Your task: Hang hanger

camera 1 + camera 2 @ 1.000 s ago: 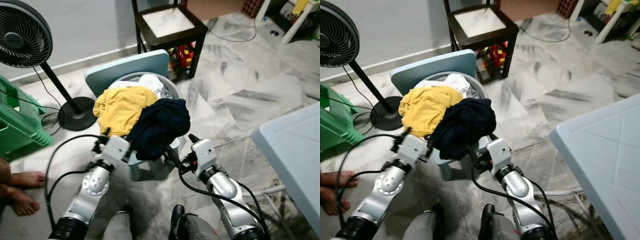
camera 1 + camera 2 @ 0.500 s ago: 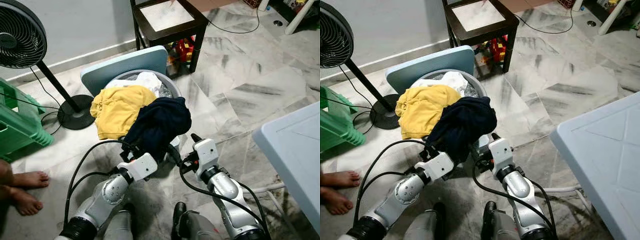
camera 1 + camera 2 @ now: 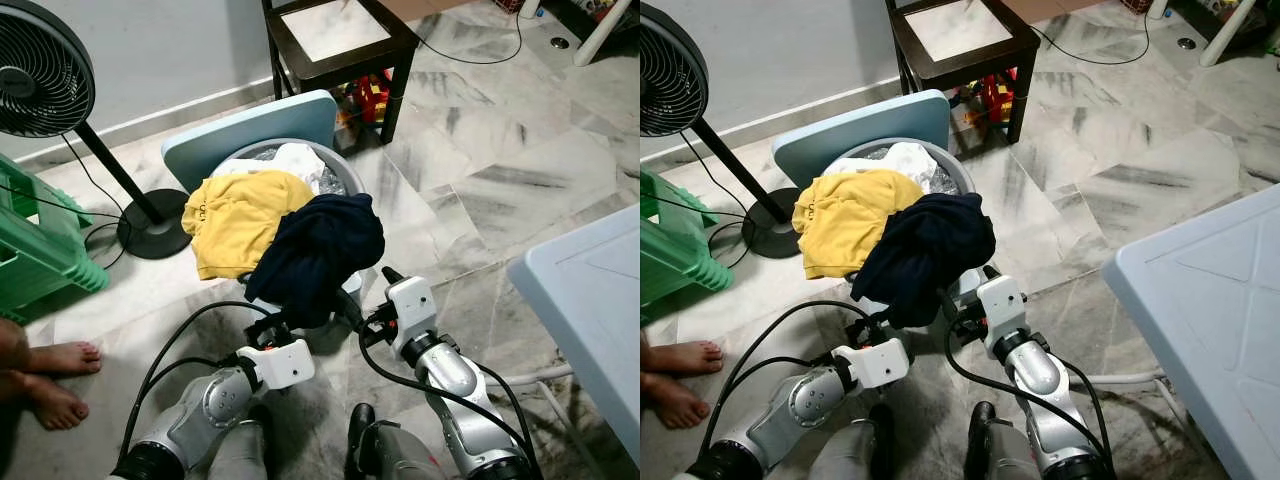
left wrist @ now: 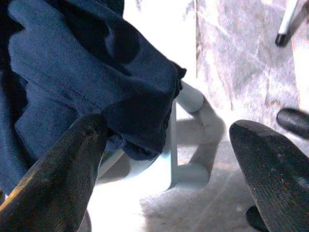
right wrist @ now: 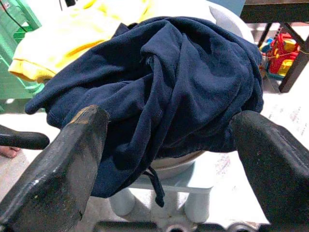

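Both pincers, left pincer & right pincer, gape empty beside navy garment; no hanger seen, nothing hung yet.

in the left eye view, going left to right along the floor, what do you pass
green plastic stool → black standing fan's round base → yellow shirt → navy blue garment → light blue table corner

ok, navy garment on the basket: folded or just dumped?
Dumped. The navy garment lies crumpled in loose bunches over the laundry basket, spilling past its front rim, beside the yellow garment. No neat folds show.
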Available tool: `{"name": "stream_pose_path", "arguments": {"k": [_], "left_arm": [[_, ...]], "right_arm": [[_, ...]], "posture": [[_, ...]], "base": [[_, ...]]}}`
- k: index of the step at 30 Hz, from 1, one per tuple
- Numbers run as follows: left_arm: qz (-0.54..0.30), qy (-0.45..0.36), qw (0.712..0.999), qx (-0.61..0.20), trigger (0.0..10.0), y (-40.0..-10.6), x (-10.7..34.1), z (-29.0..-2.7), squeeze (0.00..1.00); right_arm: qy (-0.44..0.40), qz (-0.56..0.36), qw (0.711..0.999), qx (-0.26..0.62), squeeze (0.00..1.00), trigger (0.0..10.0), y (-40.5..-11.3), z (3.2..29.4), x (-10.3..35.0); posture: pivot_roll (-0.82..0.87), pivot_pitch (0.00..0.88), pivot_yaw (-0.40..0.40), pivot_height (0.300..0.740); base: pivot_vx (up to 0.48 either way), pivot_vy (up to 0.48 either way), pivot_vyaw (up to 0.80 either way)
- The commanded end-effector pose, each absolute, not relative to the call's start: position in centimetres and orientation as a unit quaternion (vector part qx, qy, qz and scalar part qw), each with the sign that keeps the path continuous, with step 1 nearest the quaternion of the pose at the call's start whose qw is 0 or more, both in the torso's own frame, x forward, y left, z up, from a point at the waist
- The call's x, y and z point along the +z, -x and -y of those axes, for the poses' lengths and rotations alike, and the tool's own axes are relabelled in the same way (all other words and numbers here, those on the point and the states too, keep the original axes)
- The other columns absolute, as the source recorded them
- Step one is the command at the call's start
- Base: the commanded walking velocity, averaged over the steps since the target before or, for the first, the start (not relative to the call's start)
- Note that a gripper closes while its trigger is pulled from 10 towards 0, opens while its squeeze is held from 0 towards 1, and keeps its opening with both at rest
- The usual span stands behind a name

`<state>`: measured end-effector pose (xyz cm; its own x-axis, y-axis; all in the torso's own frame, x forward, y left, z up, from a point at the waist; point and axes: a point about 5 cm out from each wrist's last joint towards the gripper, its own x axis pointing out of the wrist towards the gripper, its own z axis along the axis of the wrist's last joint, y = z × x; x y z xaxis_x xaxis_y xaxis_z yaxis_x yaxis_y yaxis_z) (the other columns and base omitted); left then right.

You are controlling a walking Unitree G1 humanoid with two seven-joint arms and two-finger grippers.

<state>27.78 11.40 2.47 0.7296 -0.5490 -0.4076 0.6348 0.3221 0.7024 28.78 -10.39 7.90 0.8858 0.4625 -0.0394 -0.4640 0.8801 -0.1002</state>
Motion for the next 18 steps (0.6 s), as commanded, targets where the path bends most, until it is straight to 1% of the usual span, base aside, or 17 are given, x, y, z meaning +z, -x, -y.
{"name": "stream_pose_path", "arguments": {"k": [1, 6, 13, 18], "left_arm": [[-0.063, -0.467, 0.799, -0.374, 0.0, -27.3, 1.5, -12.1, 0.00], [-0.066, -0.484, 0.792, -0.365, 0.0, -28.3, 1.9, -13.2, 0.00], [-0.066, -0.505, 0.785, -0.353, 0.0, -29.0, 2.0, -14.2, 0.00], [-0.060, -0.515, 0.791, -0.325, 0.0, -29.4, 2.1, -15.0, 0.00]], "right_arm": [[0.053, -0.019, 0.969, 0.239, 0.00, 10.0, -28.4, 10.4, 7.4], [0.053, -0.021, 0.970, 0.236, 0.00, 10.0, -28.1, 10.5, 7.2], [0.053, -0.023, 0.971, 0.233, 0.00, 10.0, -28.1, 10.5, 7.1], [0.052, -0.023, 0.971, 0.232, 0.00, 10.0, -28.1, 10.4, 7.1]], "posture": [[0.10, 0.341, 0.020, 0.740], [0.09, 0.343, 0.027, 0.740], [0.10, 0.340, 0.033, 0.740], [0.10, 0.336, 0.036, 0.740]], "base": [[0.000, 0.000, 0.00], [0.000, 0.000, 0.00], [0.000, 0.000, 0.00], [0.000, 0.000, 0.00]]}}
